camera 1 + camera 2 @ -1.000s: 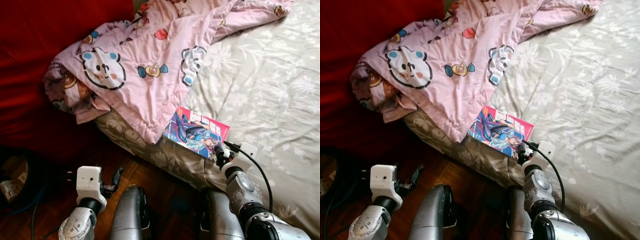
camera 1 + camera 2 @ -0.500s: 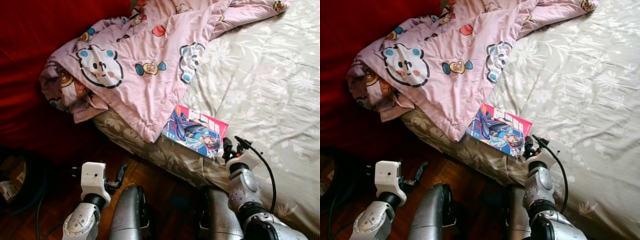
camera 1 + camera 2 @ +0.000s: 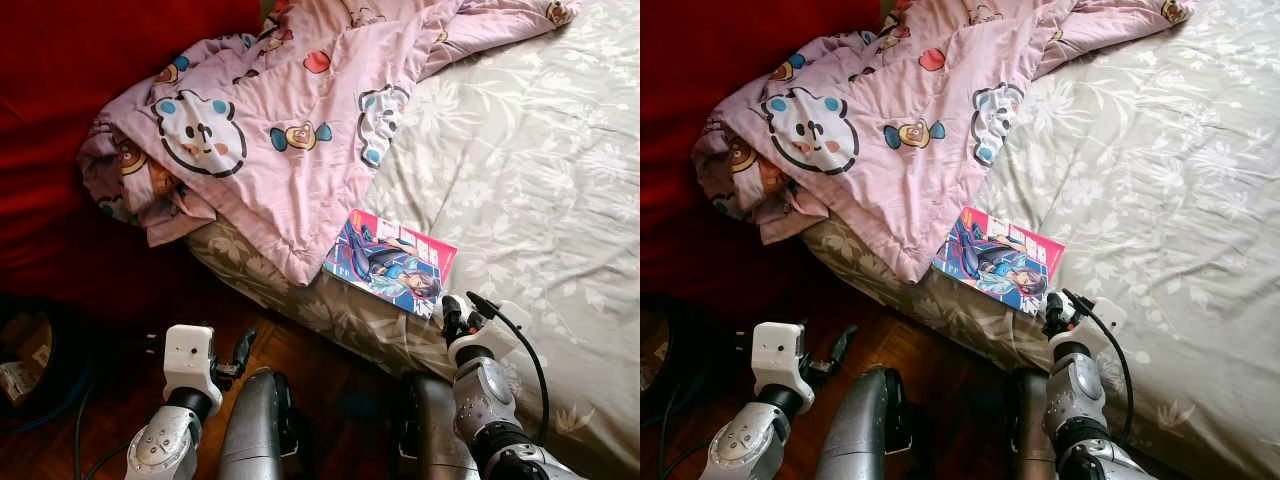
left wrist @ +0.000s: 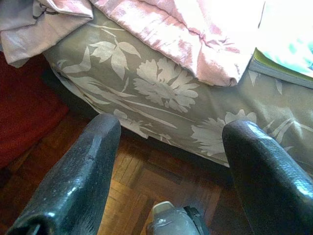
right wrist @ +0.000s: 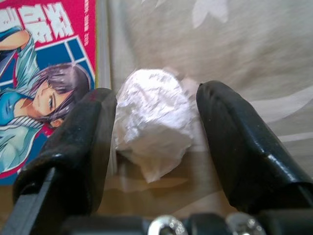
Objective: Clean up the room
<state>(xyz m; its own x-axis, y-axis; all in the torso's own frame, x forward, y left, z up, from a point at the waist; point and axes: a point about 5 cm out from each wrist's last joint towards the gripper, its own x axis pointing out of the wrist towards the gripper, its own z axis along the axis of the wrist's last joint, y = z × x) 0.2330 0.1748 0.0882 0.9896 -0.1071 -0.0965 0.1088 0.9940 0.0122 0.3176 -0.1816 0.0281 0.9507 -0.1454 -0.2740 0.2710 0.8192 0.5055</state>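
Right gripper [image 5: 154,161] set around a crumpled tissue [image 5: 152,120] on the bed [image 3: 540,170].

The tissue lies just beside the comic [image 3: 392,262] at the bed's edge, between spread fingers. The left gripper [image 4: 168,171] is held spread above the floor [image 4: 142,181].

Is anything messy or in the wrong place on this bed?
Yes. A crumpled white paper wad lies on the bedsheet beside the comic book, between the right hand's open fingers. The pink blanket is bunched up and hangs off the bed's edge.
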